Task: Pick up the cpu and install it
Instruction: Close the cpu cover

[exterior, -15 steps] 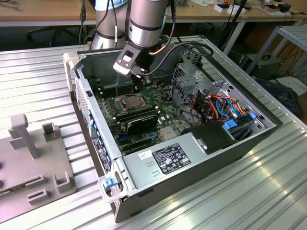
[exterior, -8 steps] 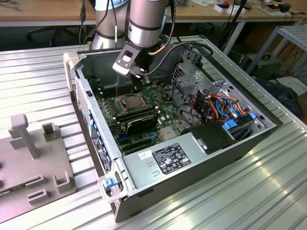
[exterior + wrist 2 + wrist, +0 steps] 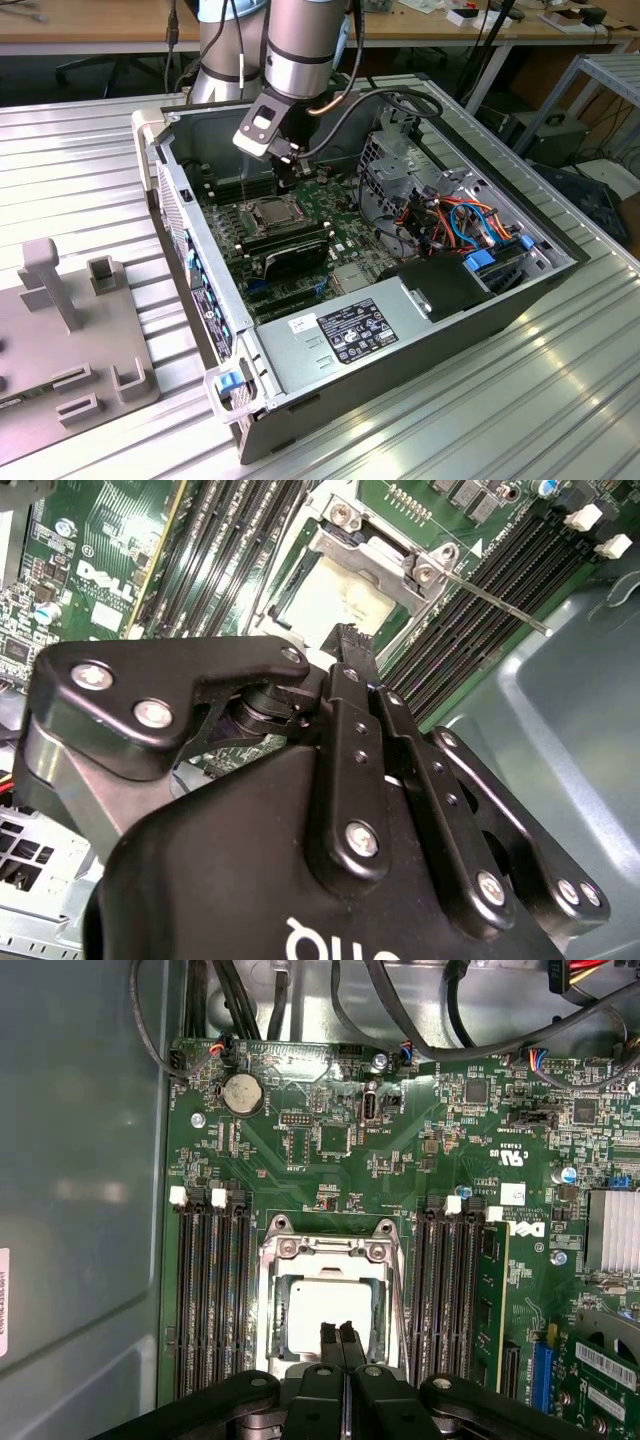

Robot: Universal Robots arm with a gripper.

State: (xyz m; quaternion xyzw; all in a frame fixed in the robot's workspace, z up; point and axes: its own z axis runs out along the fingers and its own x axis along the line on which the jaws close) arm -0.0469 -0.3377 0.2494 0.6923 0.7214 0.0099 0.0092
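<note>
Since the open grey metal computer case [image 3: 420, 365] lies on its side across the middle of the ribbed silver metal surface [image 3: 520, 410], the green motherboard [image 3: 345, 235] faces upward in the exterior view, which lets the arm reach straight down into it. The black two-fingered tool [image 3: 287, 180] hangs just above the square metal-framed socket [image 3: 268, 212], which sits well in from the board's edges, toward the case's far wall. In the second wrist view, the tool [image 3: 345, 640] points its tip at the small flat square cpu with a dull silver-grey metal top [image 3: 325, 605], which lies inside the socket's frame [image 3: 385, 555] rather than between the fingers. A thin metal latch lever [image 3: 500, 605] juts out from the frame's corner over the long black memory slots [image 3: 470, 630], so the latch looks not fully fastened, though I judge that only from its angle. In the first wrist view, the fingers of the tool [image 3: 340, 1335] are pressed together with nothing between them, poised over the near edge of the cpu [image 3: 310, 1310]. The chip sits flat and square within the socket [image 3: 325, 1250], flanked on both sides by memory slots [image 3: 210, 1290]. Whether the fingertips touch the metal top cannot be told. From how it lies, the placing appears done.
</note>
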